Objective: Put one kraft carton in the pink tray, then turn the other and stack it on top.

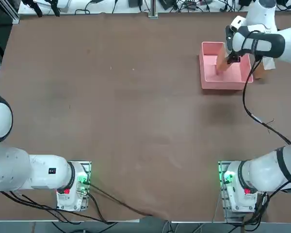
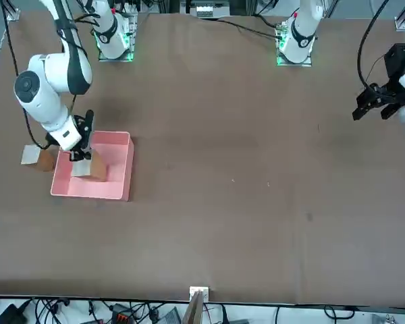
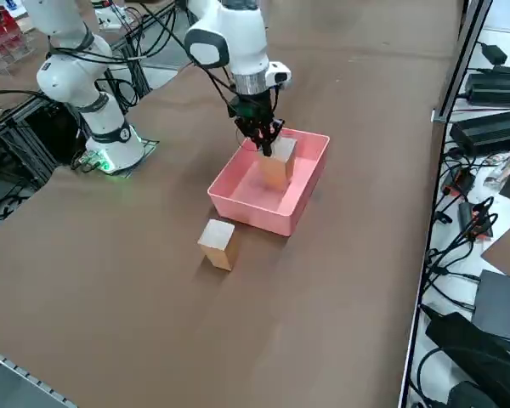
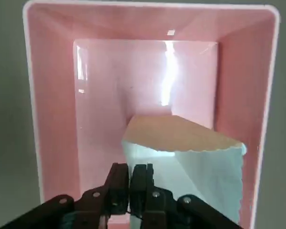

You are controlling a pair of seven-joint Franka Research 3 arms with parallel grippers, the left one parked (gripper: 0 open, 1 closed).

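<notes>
— Fingertips first: your right hand (image 4: 129,183) fills the near edge of the wrist view, its two pads pressed together with no gap. Is it holding anything?

— Not that you can confirm. The kraft carton (image 3: 278,161) stands upright inside the pink tray (image 3: 229,202), just under those closed tips, and the hand looks to sit at its top edge. You cannot tell whether a thin flap is pinched or the carton is already free.

— And the second carton (image 3: 218,243)?

— On the desk (image 1: 136,121), outside the tray, just beside its wall on the robot's right, untouched.

— What could go wrong?

— If a flap is pinched, lifting may drag or topple the tall carton. It also stands off-centre, close to one wall, so stacking the other on top could tip both.
</notes>
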